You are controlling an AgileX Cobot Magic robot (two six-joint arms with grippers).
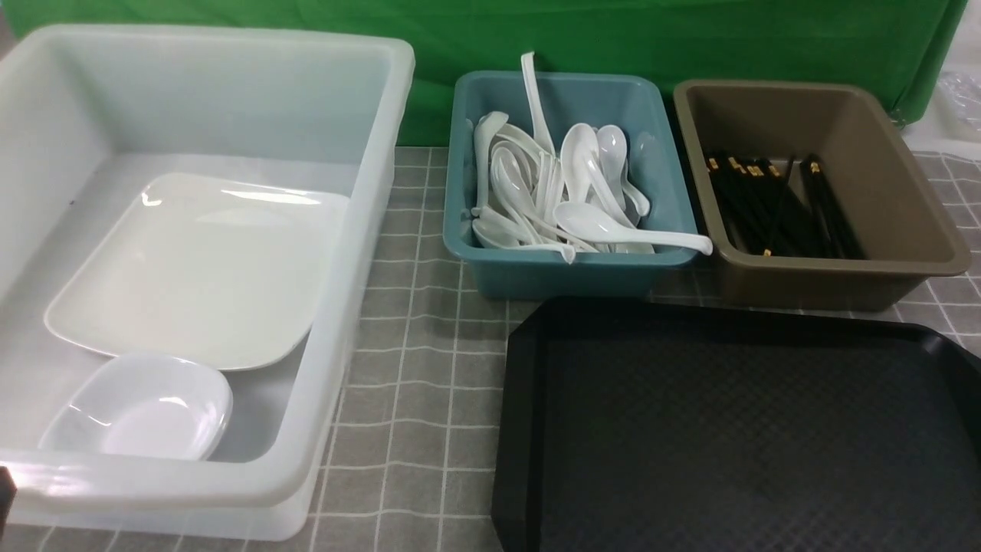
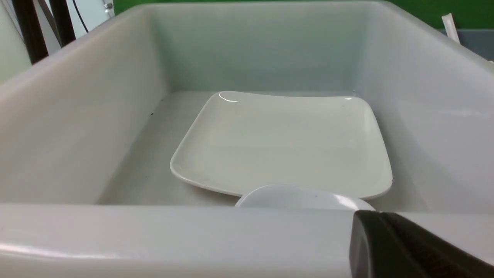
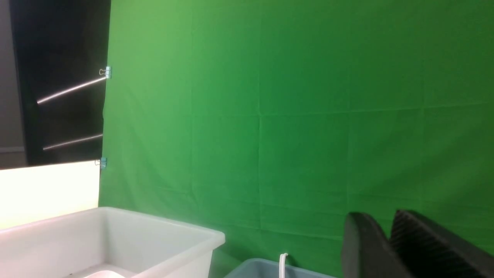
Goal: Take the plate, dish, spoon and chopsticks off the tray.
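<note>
The black tray at the front right has nothing on it. The large white plate lies flat in the white tub, with the small white dish at its near corner. Both also show in the left wrist view: the plate and the dish. Several white spoons lie in the teal bin. Black chopsticks lie in the brown tub. My left gripper is shut and empty, just outside the white tub's near wall. My right gripper is partly open, empty and raised, facing the green backdrop.
A grey checked cloth covers the table between the white tub and the tray. A green backdrop hangs behind the bins. The right wrist view shows the white tub's corner, the teal bin's rim and an upright spoon handle.
</note>
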